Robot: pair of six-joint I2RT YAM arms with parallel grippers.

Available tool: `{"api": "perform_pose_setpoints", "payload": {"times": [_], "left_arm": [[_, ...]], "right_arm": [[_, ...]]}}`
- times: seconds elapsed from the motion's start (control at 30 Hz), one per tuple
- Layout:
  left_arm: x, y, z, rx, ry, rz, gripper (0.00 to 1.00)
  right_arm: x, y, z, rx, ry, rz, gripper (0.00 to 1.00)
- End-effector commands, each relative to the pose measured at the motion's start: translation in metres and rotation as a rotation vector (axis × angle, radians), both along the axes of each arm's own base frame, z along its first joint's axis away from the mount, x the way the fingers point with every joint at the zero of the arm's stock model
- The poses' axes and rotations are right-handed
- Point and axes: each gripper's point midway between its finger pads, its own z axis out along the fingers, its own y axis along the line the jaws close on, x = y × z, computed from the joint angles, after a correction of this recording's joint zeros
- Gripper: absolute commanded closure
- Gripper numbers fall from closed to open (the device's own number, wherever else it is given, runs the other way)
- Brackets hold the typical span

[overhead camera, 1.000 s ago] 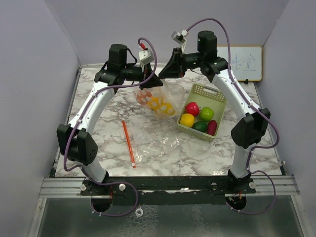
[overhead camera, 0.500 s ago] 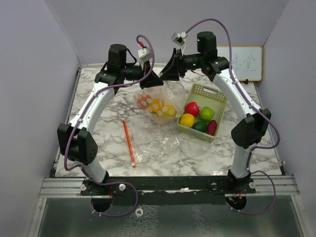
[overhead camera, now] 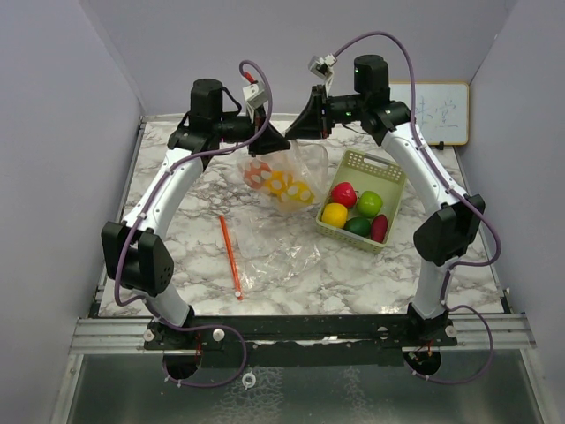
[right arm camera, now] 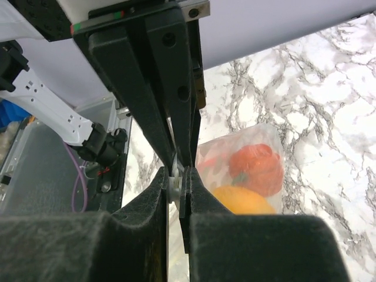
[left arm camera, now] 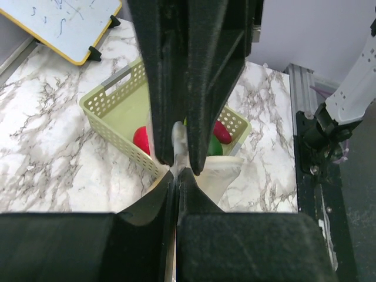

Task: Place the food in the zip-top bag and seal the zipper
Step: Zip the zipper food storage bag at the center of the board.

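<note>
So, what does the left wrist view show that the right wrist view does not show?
Only the left wrist view shows the pale green basket with a red food piece and a green one in it, and the whiteboard. Only the right wrist view shows food inside the zip-top bag: a red-orange piece and a yellow-orange one. Both show the marble table and a gripper shut on the bag's edge: the left gripper in its view, the right gripper in its own.
</note>
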Motion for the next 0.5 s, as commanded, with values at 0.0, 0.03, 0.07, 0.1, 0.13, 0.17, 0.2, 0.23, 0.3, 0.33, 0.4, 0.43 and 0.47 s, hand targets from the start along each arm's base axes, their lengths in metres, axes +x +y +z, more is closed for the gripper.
{"api": "perform_pose_setpoints", "payload": {"times": [0.0, 0.03, 0.07, 0.1, 0.13, 0.17, 0.2, 0.23, 0.3, 0.33, 0.4, 0.43, 0.47], "left_arm": [[0.016, 0.029, 0.035, -0.084, -0.029, 0.109, 1.00], [0.018, 0.034, 0.039, -0.102, -0.020, 0.116, 1.00], [0.020, 0.038, 0.043, -0.120, -0.012, 0.120, 1.00], [0.021, 0.040, 0.047, -0.137, -0.008, 0.119, 1.00], [0.022, 0.042, 0.051, -0.150, -0.009, 0.120, 1.00], [0.023, 0.043, 0.053, -0.158, -0.004, 0.123, 1.00], [0.024, 0.043, 0.054, -0.165, 0.001, 0.125, 1.00], [0.025, 0.043, 0.054, -0.171, 0.006, 0.128, 1.00], [0.027, 0.045, 0.054, -0.187, 0.021, 0.134, 1.00], [0.027, 0.046, 0.055, -0.201, 0.029, 0.132, 1.00], [0.025, 0.046, 0.058, -0.225, 0.032, 0.110, 1.00], [0.025, 0.046, 0.059, -0.232, 0.029, 0.107, 1.00], [0.024, 0.045, 0.059, -0.239, 0.033, 0.102, 1.00]], "right_arm": [[0.006, -0.008, 0.004, -0.006, -0.047, -0.034, 0.98], [0.008, -0.009, 0.002, -0.014, -0.045, -0.048, 0.98], [0.011, -0.010, -0.001, -0.021, -0.043, -0.059, 0.98], [0.012, -0.010, -0.003, -0.025, -0.038, -0.063, 0.98], [0.014, -0.010, -0.006, -0.028, -0.034, -0.066, 0.98], [0.015, -0.009, -0.008, -0.030, -0.029, -0.064, 0.98], [0.015, -0.009, -0.008, -0.030, -0.027, -0.063, 0.97], [0.016, -0.009, -0.011, -0.032, -0.023, -0.063, 0.98], [0.019, -0.010, -0.016, -0.045, -0.023, -0.077, 0.97], [0.021, -0.010, -0.018, -0.053, -0.022, -0.090, 0.97], [0.024, -0.011, -0.018, -0.050, -0.020, -0.099, 0.97], [0.027, -0.010, -0.015, -0.044, -0.023, -0.104, 0.95], [0.030, -0.010, -0.011, -0.036, -0.028, -0.113, 0.86]]}}
